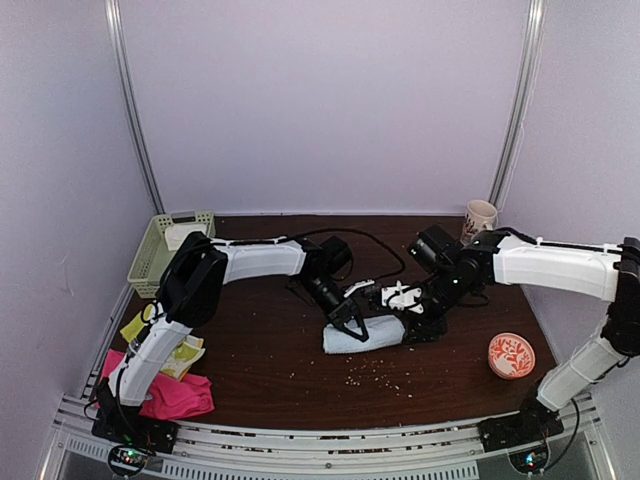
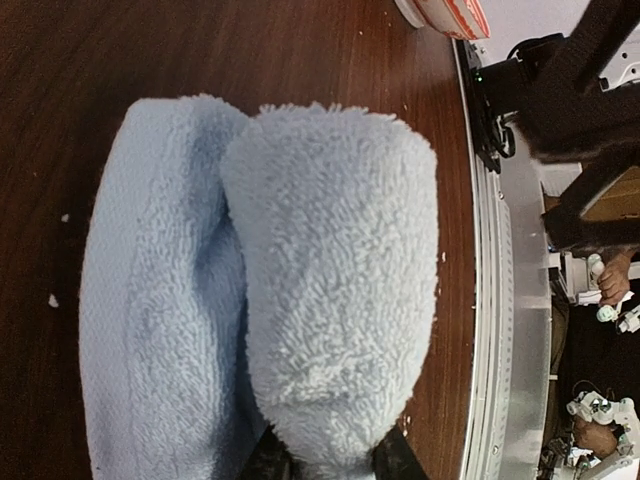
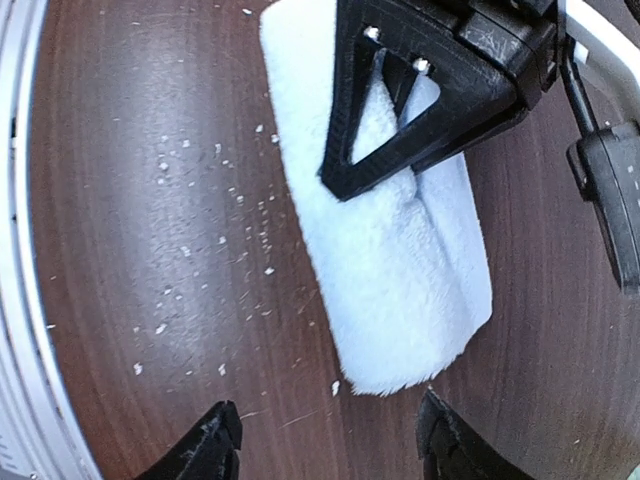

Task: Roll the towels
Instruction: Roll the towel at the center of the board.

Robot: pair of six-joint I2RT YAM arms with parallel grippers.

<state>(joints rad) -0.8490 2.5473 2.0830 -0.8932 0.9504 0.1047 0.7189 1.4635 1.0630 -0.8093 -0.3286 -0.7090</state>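
Note:
A pale blue towel (image 1: 366, 333) lies part-rolled in the middle of the dark wooden table. My left gripper (image 1: 345, 320) is at its middle. In the left wrist view its gripper (image 2: 332, 460) is shut on the thick rolled fold of the towel (image 2: 330, 270), with a flatter layer to the left. My right gripper (image 1: 426, 322) is at the towel's right end. In the right wrist view the gripper (image 3: 332, 445) is open and empty, with the towel's end (image 3: 390, 270) just ahead of the fingertips (image 3: 215, 440). The left gripper's black finger (image 3: 420, 100) presses the towel's middle.
A hot-pink towel (image 1: 175, 396) and a yellow-green patterned one (image 1: 172, 352) lie at the near left. A pale green basket (image 1: 157, 255) holding something cream-white (image 1: 185, 235) stands at the back left. A mug (image 1: 480, 220) and a red-patterned bowl (image 1: 511, 355) are on the right. Crumbs dot the table.

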